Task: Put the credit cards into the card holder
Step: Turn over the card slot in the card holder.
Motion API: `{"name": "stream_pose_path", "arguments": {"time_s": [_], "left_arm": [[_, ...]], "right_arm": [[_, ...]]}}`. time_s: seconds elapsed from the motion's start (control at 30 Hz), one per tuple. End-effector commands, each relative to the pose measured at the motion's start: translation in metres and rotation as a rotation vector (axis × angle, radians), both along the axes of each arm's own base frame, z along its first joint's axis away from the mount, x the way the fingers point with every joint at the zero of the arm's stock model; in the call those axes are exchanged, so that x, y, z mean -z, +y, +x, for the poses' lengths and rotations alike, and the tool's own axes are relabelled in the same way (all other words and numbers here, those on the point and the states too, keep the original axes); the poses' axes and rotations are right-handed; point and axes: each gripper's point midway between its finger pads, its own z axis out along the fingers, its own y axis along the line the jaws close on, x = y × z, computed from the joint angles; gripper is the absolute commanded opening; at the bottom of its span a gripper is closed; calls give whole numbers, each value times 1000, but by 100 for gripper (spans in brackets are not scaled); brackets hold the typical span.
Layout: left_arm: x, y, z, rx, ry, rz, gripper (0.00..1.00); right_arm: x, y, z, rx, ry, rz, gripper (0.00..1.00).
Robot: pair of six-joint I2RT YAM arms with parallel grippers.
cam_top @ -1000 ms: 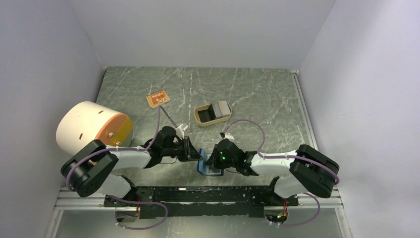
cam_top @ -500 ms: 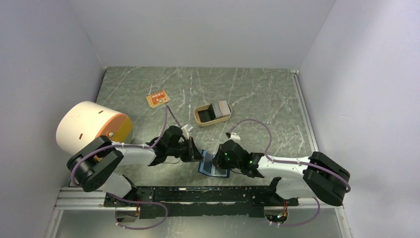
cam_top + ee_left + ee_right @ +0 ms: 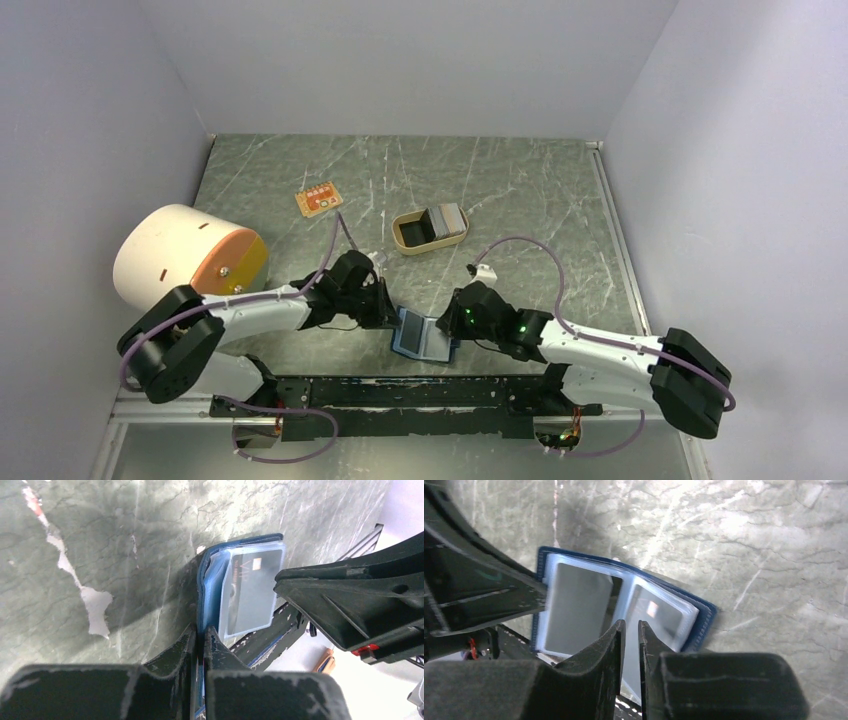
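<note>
Card holder [image 3: 420, 337] lies open on the desk [image 3: 520, 200], at the near edge, btwn the 2 arms. Left tool [image 3: 388, 307] is squeezed tight on its left cover. Right tool [image 3: 451, 328] is almost closed too, over a clear page. Cards [image 3: 447, 217] sit in the tray [image 3: 407, 239], farther back.

Near edge of card holder [image 3: 574, 605] hidden behind right gripper [image 3: 630, 625] (inner print blurred).

Lab booth: blank white walls [image 3: 400, 70], marbled tabletop [image 3: 520, 200].
</note>
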Motion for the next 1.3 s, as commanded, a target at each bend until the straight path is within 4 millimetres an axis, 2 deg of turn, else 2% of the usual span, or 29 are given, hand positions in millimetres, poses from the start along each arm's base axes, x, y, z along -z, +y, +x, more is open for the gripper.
{"name": "stream_pose_path", "arguments": {"time_s": [0.0,0.1,0.2,0.27,0.43,0.63,0.73,0.87,1.03,1.17,1.27], "left_arm": [[-9,14,1,-17,-21,87,9],[-28,6,1,-4,-41,21,9],[-49,-12,-1,32,-62,-118,9],[-53,-20,-6,58,-53,-196,9],[-25,-23,-11,72,9,-188,9],[-20,-33,-9,97,14,-227,9],[-9,-27,-7,77,27,-163,9],[-7,-16,-3,43,1,-95,9],[-24,-11,3,20,-49,-84,9],[-36,-1,9,-11,-83,-24,9],[-48,2,9,-21,-104,-27,9]], "right_arm": [[10,-12,3,22,-5,-66,19],[21,-9,2,14,11,-68,17],[32,-2,0,-4,36,-60,16],[38,0,0,-7,47,-68,15],[41,-2,2,8,46,-81,15],[38,-5,3,21,34,-82,19],[36,-13,6,50,30,-122,21],[19,-28,13,104,-6,-146,31],[-4,-37,22,137,-51,-129,34],[-4,-26,18,79,-39,-107,27],[6,-12,12,31,3,-78,24]]}}
